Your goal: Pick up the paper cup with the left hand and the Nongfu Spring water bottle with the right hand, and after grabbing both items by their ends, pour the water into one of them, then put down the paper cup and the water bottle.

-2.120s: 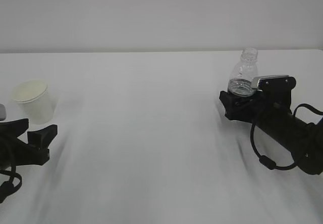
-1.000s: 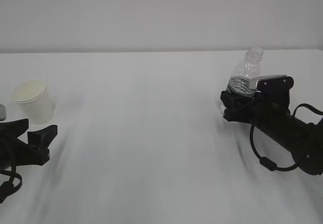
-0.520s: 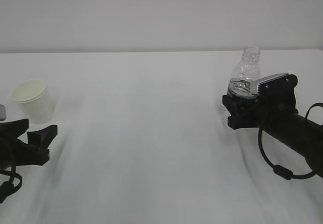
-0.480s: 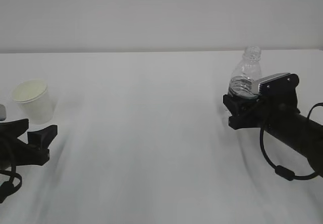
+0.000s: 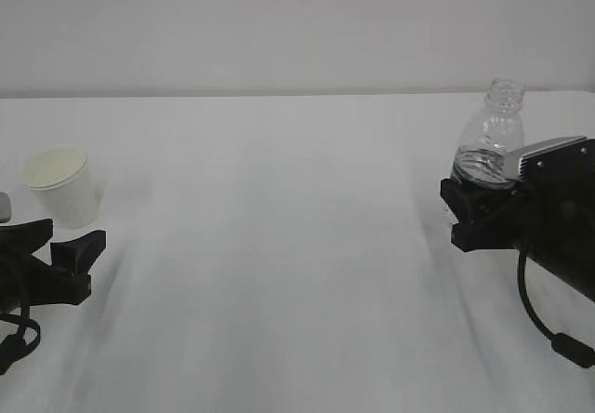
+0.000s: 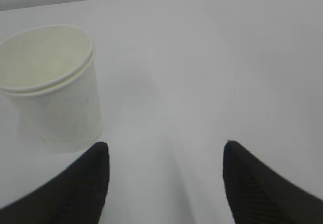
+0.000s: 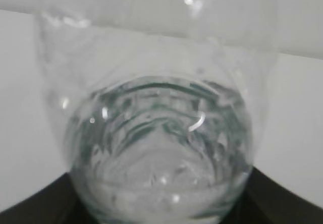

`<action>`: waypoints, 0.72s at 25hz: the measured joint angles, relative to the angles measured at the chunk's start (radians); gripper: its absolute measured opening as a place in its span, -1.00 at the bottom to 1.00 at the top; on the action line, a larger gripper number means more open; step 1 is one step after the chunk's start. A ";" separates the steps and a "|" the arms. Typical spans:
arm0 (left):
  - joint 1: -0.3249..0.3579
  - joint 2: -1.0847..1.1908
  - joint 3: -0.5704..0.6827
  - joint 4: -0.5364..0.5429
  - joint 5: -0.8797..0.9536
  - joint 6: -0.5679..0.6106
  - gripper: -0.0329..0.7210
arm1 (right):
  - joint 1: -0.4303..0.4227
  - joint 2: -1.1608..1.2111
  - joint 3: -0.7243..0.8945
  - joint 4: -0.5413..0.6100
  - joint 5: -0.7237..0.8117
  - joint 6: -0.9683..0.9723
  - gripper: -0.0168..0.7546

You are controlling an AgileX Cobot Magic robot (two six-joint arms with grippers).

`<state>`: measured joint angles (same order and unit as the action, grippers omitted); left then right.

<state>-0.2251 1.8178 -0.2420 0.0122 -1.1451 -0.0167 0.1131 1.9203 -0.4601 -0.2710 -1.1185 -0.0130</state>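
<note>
Paper cup (image 5: 62, 184) upright at table's (image 5: 279, 246) far left, nothing visible inside. Left gripper (image 5: 63, 250) just in front of it, jaws wide, holding nothing. Far right: right gripper (image 5: 469, 210) clamped on the water bottle (image 5: 491, 143), uncapped, water (image 7: 161, 148) low in it.

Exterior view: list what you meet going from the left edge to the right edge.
left hand → paper cup → bare stretch of white table → Nongfu Spring water bottle, gripped low down by the right hand.
</note>
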 joint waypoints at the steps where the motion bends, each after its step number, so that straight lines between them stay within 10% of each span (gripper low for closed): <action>1: 0.000 0.000 0.000 0.000 0.000 0.000 0.43 | 0.000 -0.013 0.015 0.004 0.000 -0.002 0.15; 18: -0.002 0.000 -0.027 -0.205 0.000 0.000 0.92 | 0.000 -0.058 0.076 0.008 0.002 -0.002 0.15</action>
<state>-0.2268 1.8178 -0.2692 -0.1923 -1.1451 -0.0167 0.1131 1.8627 -0.3839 -0.2626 -1.1166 -0.0147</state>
